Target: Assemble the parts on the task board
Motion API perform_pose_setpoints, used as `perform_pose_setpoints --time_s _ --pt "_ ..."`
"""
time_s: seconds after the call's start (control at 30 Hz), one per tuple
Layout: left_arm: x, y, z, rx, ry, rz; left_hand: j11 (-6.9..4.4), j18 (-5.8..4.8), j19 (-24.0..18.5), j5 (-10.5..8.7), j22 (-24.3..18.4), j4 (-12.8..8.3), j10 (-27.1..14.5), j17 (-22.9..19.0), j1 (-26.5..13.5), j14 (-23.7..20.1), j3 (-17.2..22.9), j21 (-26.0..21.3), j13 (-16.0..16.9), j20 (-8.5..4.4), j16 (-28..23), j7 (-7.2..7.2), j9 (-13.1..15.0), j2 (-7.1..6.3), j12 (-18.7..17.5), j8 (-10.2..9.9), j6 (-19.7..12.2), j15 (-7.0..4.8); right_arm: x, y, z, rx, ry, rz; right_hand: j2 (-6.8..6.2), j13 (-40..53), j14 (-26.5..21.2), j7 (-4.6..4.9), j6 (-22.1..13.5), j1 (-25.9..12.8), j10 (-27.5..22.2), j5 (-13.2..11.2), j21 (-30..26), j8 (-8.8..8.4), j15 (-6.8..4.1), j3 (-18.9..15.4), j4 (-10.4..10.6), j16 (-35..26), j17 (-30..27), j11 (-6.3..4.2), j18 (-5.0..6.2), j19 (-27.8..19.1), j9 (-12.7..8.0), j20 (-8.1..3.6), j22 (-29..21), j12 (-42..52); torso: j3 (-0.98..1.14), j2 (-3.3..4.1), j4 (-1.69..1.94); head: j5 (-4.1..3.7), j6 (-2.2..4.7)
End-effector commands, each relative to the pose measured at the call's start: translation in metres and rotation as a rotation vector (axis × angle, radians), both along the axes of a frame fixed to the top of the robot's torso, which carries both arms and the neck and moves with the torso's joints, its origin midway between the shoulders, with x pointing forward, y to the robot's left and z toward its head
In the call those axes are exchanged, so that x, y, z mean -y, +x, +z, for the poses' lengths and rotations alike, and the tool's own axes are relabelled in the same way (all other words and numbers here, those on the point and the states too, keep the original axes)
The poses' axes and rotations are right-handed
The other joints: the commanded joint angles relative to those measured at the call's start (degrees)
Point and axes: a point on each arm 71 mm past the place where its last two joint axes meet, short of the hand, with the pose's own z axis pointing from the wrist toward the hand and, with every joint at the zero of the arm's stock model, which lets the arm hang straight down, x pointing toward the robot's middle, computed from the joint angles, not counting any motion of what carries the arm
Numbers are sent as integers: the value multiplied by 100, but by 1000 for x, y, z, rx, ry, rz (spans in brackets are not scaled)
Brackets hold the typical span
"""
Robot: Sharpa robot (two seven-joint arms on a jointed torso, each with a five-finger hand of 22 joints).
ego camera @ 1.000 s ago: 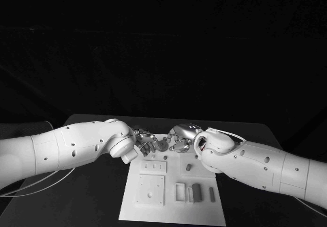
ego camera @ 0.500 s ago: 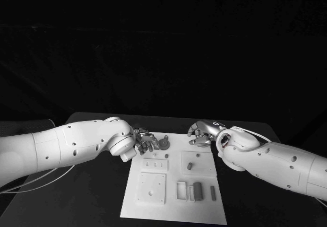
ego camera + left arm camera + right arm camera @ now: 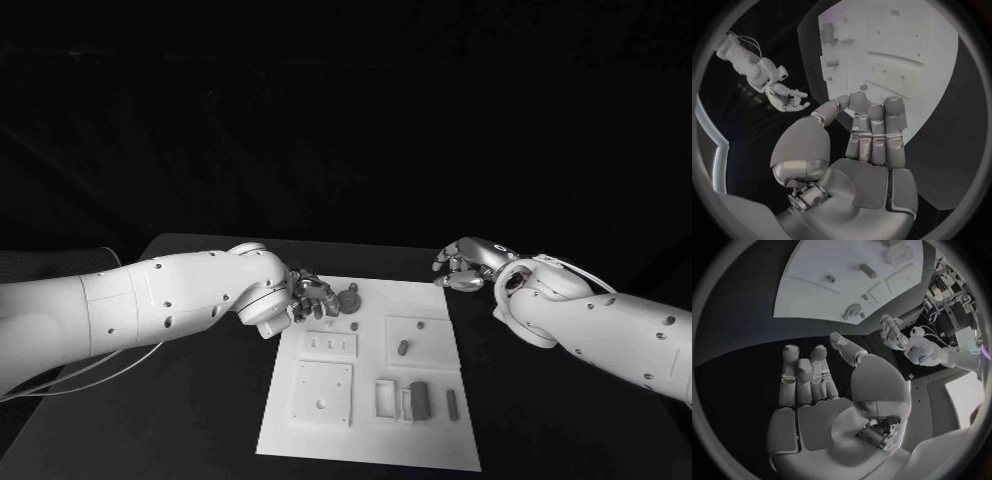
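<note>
In the head view, the task board (image 3: 369, 385) is seen in the middle of the black table (image 3: 202, 420), its long axis running away from the robot. The left hand (image 3: 307, 298) is placed over the board's far left corner, partly hidden by its own arm; beside it lies a round part (image 3: 351, 297). The right hand (image 3: 469, 265) is held off the board, over the table.

In the left wrist view, the left hand (image 3: 861, 150) is shown with fingers straight, holding nothing.

In the right wrist view, the right hand (image 3: 817, 395) is shown spread and empty.

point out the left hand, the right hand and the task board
left hand (image 3: 307, 298), head view, on the fingers over the board's far left corner
right hand (image 3: 469, 265), head view, middle of the hand
task board (image 3: 361, 440), head view, bare near part
</note>
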Motion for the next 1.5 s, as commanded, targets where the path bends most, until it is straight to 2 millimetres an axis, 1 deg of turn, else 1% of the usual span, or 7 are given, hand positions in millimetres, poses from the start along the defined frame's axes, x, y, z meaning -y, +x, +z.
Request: perform_pose_setpoints --time_s 0.03,0.17,0.23,0.43,0.93,1.17,1.5 --pt "4 -1 -3 -5 79 -76 -34 390 -4 14 140 -2 -4 -23 -1 -4 16 49 11 -46 41 -142 1503 68 43 736 296 -60 10 7 5 -27 96 -50 -8 3 33 121 -67 41 -14 31 -17 2 16 28 -9 -17 -5 11 74 -11 -8 6 6 13 -7 3 3 -3 -35" --pt "10 -2 -6 -2 107 -108 -36 389 -9 17 138 -2 -8 -34 1 -7 23 59 13 -50 51 -143 1512 75 52 737 295 -63 29 19 8 -50 128 -136 -2 2 35 122 -62 -12 -11 24 -13 6 15 0 15 -15 -5 12 74 -4 -8 11 9 16 -5 -4 -2 -12 -67" --pt "13 -2 -6 5 123 -123 -43 387 -4 19 136 9 0 -53 -10 2 22 84 19 -57 77 -150 1531 85 76 748 310 -72 36 22 9 -49 135 -155 -1 2 36 121 -61 -17 -11 22 -13 6 15 -4 17 -15 -5 12 74 -3 -8 11 9 16 -13 -3 4 -14 -72" --pt "16 -1 -8 12 160 -145 -61 382 9 10 134 36 15 -98 -39 19 17 146 34 -74 144 -169 1576 97 131 769 342 -93 44 27 11 -50 147 -184 4 2 36 121 -59 -23 -11 21 -12 7 14 -6 20 -15 -5 11 74 -1 -8 11 9 17 -15 5 7 -45 -121" --pt "14 -1 -14 -41 205 -181 -73 369 -22 -137 131 128 -3 -178 -128 -13 3 237 48 -98 256 -180 1640 194 200 770 359 -112 46 27 13 -52 150 -197 5 1 35 118 -52 -26 -12 21 -13 12 13 -9 16 -14 -4 9 74 -2 -7 10 9 17 -27 4 11 -34 -192" --pt "13 1 -18 -35 235 -182 -83 363 -31 -172 132 174 3 -208 -178 -20 -10 286 56 -108 319 -190 1668 260 235 773 380 -122 42 26 13 -54 153 -188 6 1 35 117 -48 -26 -12 23 -14 14 12 -10 14 -14 -4 7 74 -2 -6 9 9 17 -24 4 11 -29 -232" --pt "14 3 -21 -16 270 -195 -110 368 -9 -175 133 204 42 -246 -237 2 -24 372 66 -136 414 -217 1704 305 290 782 436 -154 38 25 13 -62 148 -189 -2 0 34 113 -45 -3 -14 30 -15 17 8 -5 -13 -13 -3 3 74 -3 -6 4 11 17 -28 4 9 -20 -215"
